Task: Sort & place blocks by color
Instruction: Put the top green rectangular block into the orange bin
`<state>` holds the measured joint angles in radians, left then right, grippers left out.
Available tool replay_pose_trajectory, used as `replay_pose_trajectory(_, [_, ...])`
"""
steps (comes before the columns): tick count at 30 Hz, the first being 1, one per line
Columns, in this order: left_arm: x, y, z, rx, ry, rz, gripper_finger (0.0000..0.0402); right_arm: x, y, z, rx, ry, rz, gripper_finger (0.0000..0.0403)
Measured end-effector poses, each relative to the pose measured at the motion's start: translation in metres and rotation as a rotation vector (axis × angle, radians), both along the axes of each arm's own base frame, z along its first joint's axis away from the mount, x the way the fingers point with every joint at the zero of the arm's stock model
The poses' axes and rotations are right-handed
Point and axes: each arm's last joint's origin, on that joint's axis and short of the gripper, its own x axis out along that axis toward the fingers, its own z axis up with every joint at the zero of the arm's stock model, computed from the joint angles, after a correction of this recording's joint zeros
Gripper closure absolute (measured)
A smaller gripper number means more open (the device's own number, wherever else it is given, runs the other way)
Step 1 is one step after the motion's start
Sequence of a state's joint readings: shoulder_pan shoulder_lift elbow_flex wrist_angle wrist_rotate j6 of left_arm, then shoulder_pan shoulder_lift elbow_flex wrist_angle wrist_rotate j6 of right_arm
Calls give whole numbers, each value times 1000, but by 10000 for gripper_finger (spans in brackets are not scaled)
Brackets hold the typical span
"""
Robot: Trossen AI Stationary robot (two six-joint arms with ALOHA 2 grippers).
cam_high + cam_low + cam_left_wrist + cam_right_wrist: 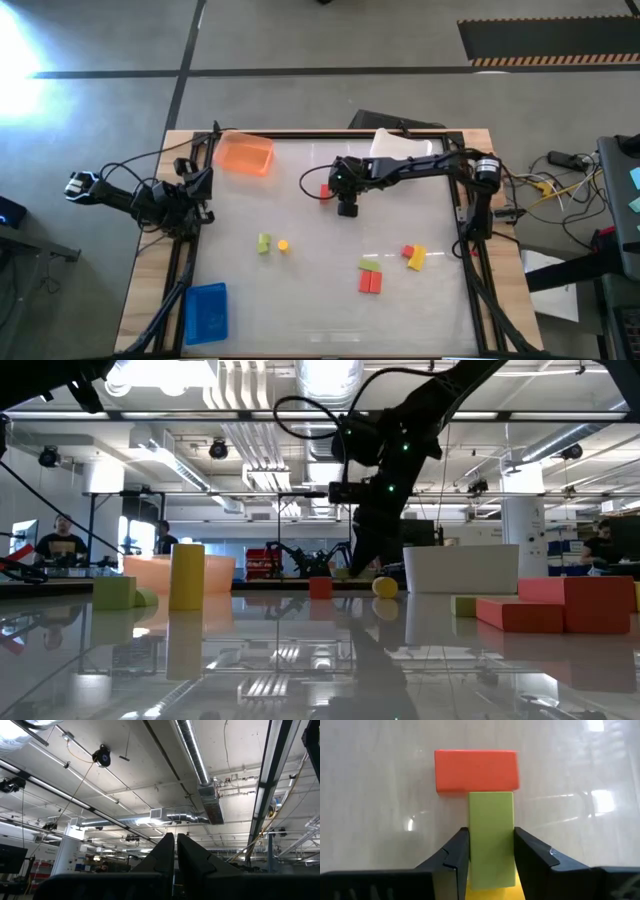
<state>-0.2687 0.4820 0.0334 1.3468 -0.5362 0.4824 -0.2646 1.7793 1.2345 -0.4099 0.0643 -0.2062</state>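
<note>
- The left gripper [78, 186] is parked over the table's left edge; only the left wrist view shows its fingers [165, 852] pressed together, aimed at the ceiling.
- The orange tray [244, 153] sits at the far left corner, the blue tray [206, 312] at the near left.
- A green block [264, 243] and a yellow block [283, 245] lie left of centre.
- The right gripper [347, 206] hangs over the table's middle. From above its load is hidden; the right wrist view shows its fingers clamped on a light green block [491, 837], with a red block [476, 771] on the table beyond.
- The other blocks [372, 276] cluster near right.
</note>
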Motion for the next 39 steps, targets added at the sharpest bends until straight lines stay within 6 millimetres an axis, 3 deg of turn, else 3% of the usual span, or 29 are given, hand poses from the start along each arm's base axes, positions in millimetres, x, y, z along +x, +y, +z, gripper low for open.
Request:
replay_pose_trajectory(7, [0,0,0,0,-1,0,395,-1,-2,42,-29,-60,-26,291])
replay_pose_trajectory(12, [0,0,0,0,-1,0,395,13,-9,73,-60,-153,-30,291])
replay_pose_trajectory(19, [-1,0,0,-2,-7,0,395,42,-31,92,-91,-237,-57,291])
replay_pose_trajectory(31, [-1,0,1,-2,-8,1,395,114,-72,90,-166,-316,-8,290])
replay_pose_trajectory(39, [-1,0,1,-2,-10,0,395,157,-98,69,-188,-422,-59,290])
